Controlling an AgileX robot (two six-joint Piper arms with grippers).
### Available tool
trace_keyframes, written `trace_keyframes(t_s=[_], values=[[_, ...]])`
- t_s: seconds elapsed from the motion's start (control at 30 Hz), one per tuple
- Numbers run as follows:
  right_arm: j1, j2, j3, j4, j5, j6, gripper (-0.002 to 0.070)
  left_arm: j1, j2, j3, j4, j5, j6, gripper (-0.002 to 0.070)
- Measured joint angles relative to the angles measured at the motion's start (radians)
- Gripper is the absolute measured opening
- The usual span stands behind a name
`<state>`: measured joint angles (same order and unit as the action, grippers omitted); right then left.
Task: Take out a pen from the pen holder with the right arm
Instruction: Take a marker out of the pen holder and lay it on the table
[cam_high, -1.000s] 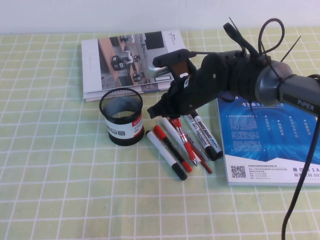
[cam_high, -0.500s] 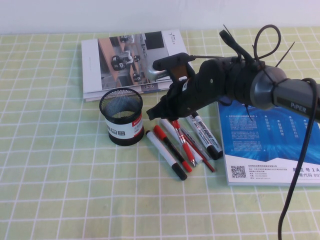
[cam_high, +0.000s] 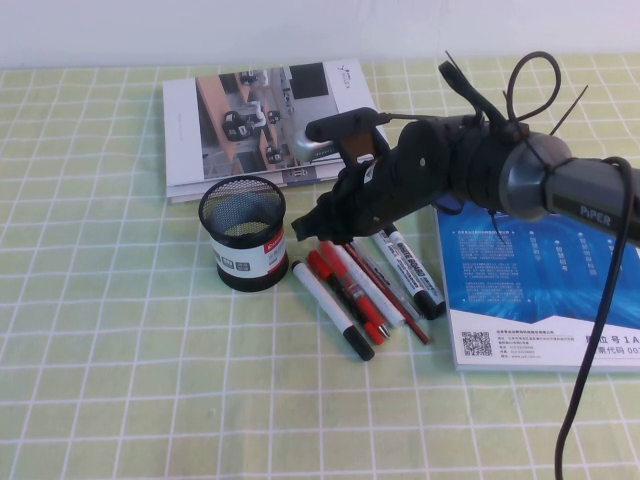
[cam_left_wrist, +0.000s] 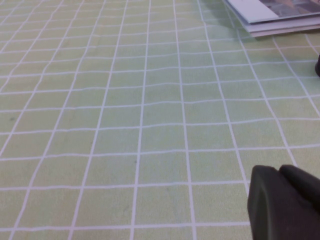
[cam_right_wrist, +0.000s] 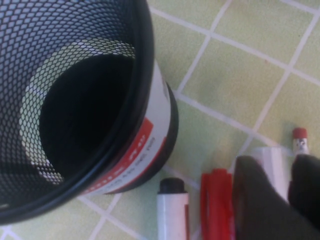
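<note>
Hovering low in the high view, the right gripper (cam_high: 303, 228) sits between the pen holder (cam_high: 243, 232) and the pens (cam_high: 352, 288) lying flat on the cloth just beside it. The holder looks empty, so the taking-out seems done, bar lifting clear. The magazine (cam_high: 230, 130) behind and the blue booklet (cam_high: 540, 290) to the right hem it in, while open cloth lies in front.

In the left wrist view, the left gripper (cam_left_wrist: 282, 202) hangs over bare cloth, well apart from the pens. Whether it is spread or pressed together I cannot tell.

In the right wrist view, the right gripper's jaws stand slightly parted astride a white barrel (cam_right_wrist: 272, 157). They seem to pinch nothing, and the holder's rim is close by.
</note>
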<state>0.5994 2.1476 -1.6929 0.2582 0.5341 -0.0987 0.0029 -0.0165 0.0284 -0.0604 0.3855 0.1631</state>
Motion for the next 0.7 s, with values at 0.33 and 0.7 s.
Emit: trace_keyframes(t_s=[0.33, 0.7], values=[[0.0, 0.0, 0.0, 0.003, 0.002, 0.0, 0.0191, 0.0, 0.0, 0.0, 0.0, 0.0, 0.0, -0.0005], [0.0, -0.151, 0.072, -0.09, 0.099, 0.0, 0.0032, 0.0, 0.0, 0.0, 0.0, 0.0, 0.0, -0.0005]])
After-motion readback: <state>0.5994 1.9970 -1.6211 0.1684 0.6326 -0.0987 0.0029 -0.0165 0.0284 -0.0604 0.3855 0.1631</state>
